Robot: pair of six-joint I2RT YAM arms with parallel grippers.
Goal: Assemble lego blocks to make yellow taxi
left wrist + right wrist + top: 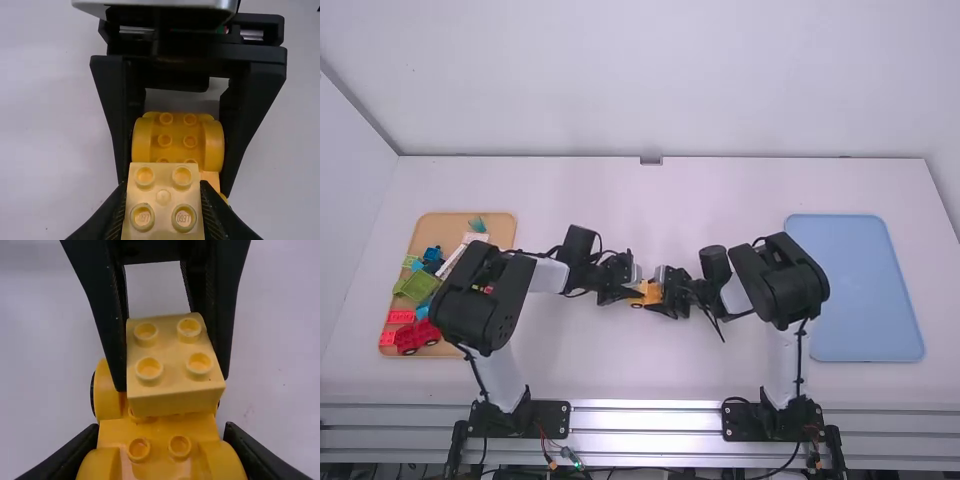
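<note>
In the high view, my left gripper point(629, 290) and right gripper point(663, 292) meet near the table's middle, at the yellow car base point(646, 292). The left wrist view has my left gripper point(163, 200) shut on a yellow four-stud block point(163, 197); beyond it the other gripper's fingers flank the wheeled car base point(177, 140). My right gripper point(162, 440) is shut on that base point(160, 432) in the right wrist view. There the yellow block point(172, 357) is over the base's far part, between the left fingers. Whether its underside is joined to the base, I cannot tell.
A tan tray point(468, 222) at the far left holds several coloured blocks, among them a red vehicle point(417, 336) and green pieces point(417, 286). On the right side lies a blue tray point(865, 290).
</note>
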